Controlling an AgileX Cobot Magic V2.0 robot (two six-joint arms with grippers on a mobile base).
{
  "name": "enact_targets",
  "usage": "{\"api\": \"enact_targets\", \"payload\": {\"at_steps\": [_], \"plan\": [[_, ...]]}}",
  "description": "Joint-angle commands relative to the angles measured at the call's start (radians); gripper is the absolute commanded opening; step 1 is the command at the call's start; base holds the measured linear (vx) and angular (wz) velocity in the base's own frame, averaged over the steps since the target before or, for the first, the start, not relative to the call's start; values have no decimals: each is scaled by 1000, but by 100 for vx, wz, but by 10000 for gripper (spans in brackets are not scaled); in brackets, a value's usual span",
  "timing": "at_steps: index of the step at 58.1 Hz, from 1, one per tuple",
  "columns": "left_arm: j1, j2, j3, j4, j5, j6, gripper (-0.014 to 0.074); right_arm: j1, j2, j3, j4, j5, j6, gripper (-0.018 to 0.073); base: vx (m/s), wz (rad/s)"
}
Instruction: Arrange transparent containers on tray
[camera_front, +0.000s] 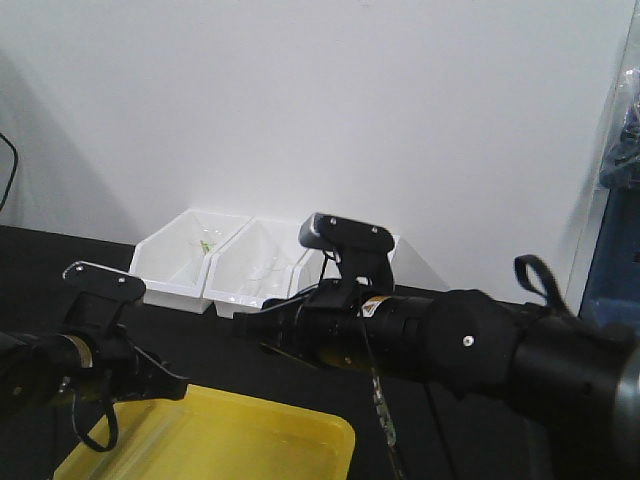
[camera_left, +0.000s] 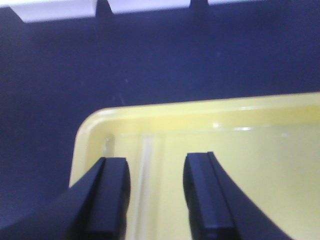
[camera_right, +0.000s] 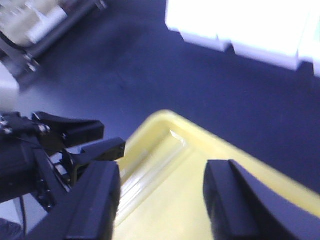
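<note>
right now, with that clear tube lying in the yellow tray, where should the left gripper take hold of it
Probably at mid-length, coming straight down from above. The test tube shows only faintly, lying flat on the floor of the tray near its end wall. It runs lengthwise between the open jaws of the left gripper, so they would close across its narrow width.

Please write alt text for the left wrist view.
The left gripper, open and empty, hovers over the far-left corner of the yellow tray, where a clear test tube lies between its fingers. Black tabletop lies beyond.
</note>
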Motion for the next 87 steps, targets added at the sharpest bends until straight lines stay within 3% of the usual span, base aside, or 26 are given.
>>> {"api": "enact_targets", "payload": {"at_steps": [1,10,18,31,41,87], "plan": [[1,-106,-30,-3,-58,-8,332,-3,-98,-26,-11,-60,-53,375,0,0],[1,-229,-23,-3,-60,-7,243,-3,-195,-15,-16,-18,-134,298,0,0],[1,-349,52,-3,-120,-7,177,-3,-311,116,-10,-117,-166,251,0,0],[1,-601,259,-4,-196,-8,117,-3,-543,384,-16,-178,-178,246,0,0],[1,-743,369,-4,-200,-9,106,-3,-634,438,-16,-177,-190,246,0,0],[1,-822,400,-4,-194,-20,108,-3,-637,438,23,-132,-184,246,0,0]]}}
